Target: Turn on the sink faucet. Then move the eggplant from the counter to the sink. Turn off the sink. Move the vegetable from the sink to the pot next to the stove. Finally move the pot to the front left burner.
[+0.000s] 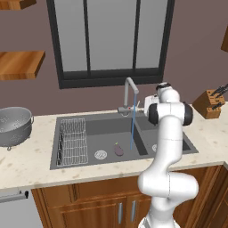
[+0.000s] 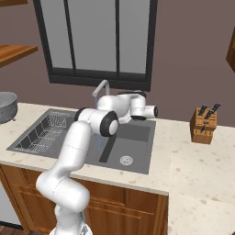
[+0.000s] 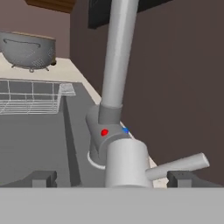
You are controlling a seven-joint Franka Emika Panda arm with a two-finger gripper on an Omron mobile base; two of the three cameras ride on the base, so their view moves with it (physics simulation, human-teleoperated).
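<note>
Faucet: the sink faucet (image 1: 130, 94) stands at 12 o'clock of the sink (image 1: 120, 138), water streaming down.
Eggplant: the eggplant (image 1: 119, 149) lies in the left basin, beside the stream.
Colander: the colander (image 1: 14, 125) at 9 o'clock on the counter (image 1: 26, 164).

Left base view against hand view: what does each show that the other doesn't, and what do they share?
Left base alone: the eggplant lying in the sink near a drain, a blue water stream falling from the spout, and the knife block. Hand view alone: red and blue dots on the faucet's base and its lever close up, between the hand's fingertips. Shared: sink faucet, wire dish rack, colander.
</note>
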